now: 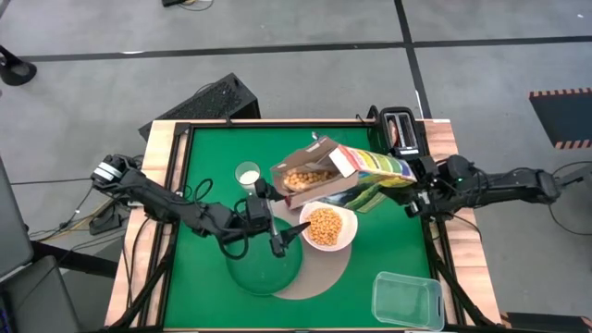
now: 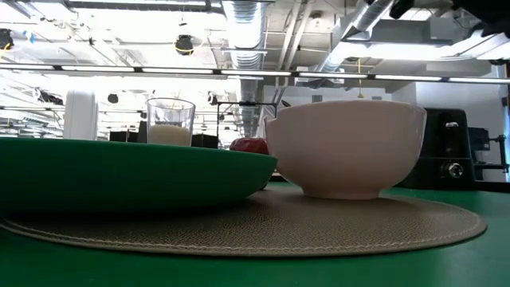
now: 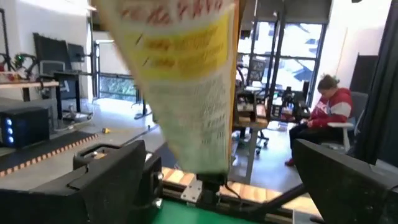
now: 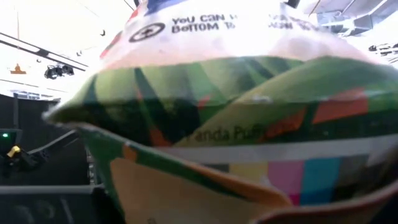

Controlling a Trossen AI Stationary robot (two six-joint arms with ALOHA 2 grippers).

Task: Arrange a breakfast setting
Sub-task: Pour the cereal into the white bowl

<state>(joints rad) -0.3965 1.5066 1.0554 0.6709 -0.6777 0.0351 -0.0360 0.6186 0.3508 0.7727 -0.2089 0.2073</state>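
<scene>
- High view: the cereal box hangs tilted above the white bowl, its open mouth toward the left gripper, whose fingers stand apart beside the bowl, over the green plate; the right gripper clamps the box's far end.
- Low view: bowl and plate rest on the tan mat; the glass stands behind.
- Left wrist view: the box hangs ahead, between the spread fingers, untouched.
- Right wrist view: the box fills the frame.

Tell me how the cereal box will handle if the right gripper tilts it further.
The cereal box looks like thin card, crumpled where the right gripper clamps it, so it may buckle. Its open top shows loose cereal, which would likely spill toward the bowl. Probably light.
</scene>
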